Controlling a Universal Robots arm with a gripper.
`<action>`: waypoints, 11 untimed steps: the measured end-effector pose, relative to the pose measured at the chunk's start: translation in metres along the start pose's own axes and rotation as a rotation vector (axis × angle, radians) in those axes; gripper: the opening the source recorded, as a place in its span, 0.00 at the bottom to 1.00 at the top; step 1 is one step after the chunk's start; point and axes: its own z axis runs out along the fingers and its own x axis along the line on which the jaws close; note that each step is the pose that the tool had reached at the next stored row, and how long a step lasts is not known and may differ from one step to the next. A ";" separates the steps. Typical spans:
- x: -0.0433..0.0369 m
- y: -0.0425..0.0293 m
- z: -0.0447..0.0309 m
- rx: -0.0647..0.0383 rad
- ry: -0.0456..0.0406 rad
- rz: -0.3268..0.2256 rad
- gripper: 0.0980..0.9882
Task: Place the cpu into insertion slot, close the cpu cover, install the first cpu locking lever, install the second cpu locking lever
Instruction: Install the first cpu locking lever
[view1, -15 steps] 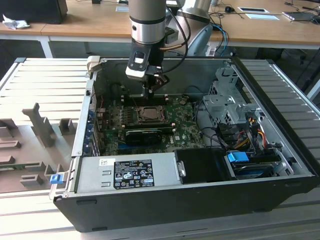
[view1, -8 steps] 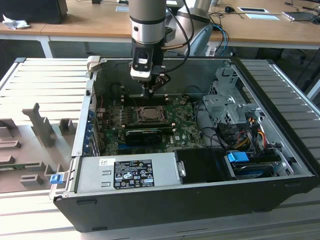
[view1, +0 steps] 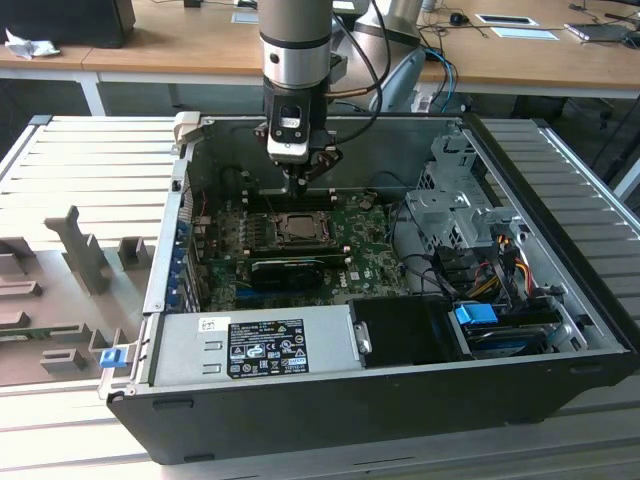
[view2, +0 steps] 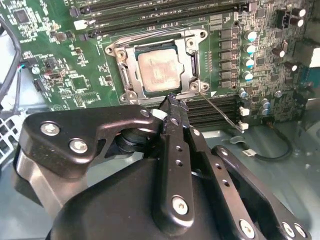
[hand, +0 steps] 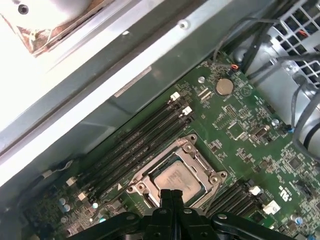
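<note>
The cpu (view2: 159, 70) lies flat in the insertion slot (view2: 193, 62) on the green motherboard (view2: 65, 75), its dull silver top showing. The cpu cover (view2: 125, 75) lies down around it as a silvery frame. A thin locking lever (view2: 217, 110) juts out from one socket corner across the dark memory slots. My gripper (view2: 170, 99) is shut with nothing between its fingers, its tip just off the socket's edge near that lever. In the exterior view the gripper (view1: 303, 185) hangs above the far edge of the cpu (view1: 298, 228). In the first wrist view the gripper (hand: 173, 194) overlaps the cpu (hand: 175, 180).
The board sits deep in an open black computer case (view1: 400, 410). A power supply (view1: 255, 345) fills the near side, and a drive cage (view1: 450, 215) with cables (view1: 500, 265) stands at the exterior view's right. Long memory slots (hand: 135, 145) flank the socket. Grey fixtures (view1: 70, 260) stand outside the case.
</note>
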 end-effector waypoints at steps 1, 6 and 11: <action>0.0000 0.0000 0.0000 0.000 0.0014 -0.021 0.01; 0.0000 0.0000 0.0000 0.000 0.0059 -0.089 0.01; 0.0000 0.0000 0.0002 -0.001 0.0133 -0.200 0.01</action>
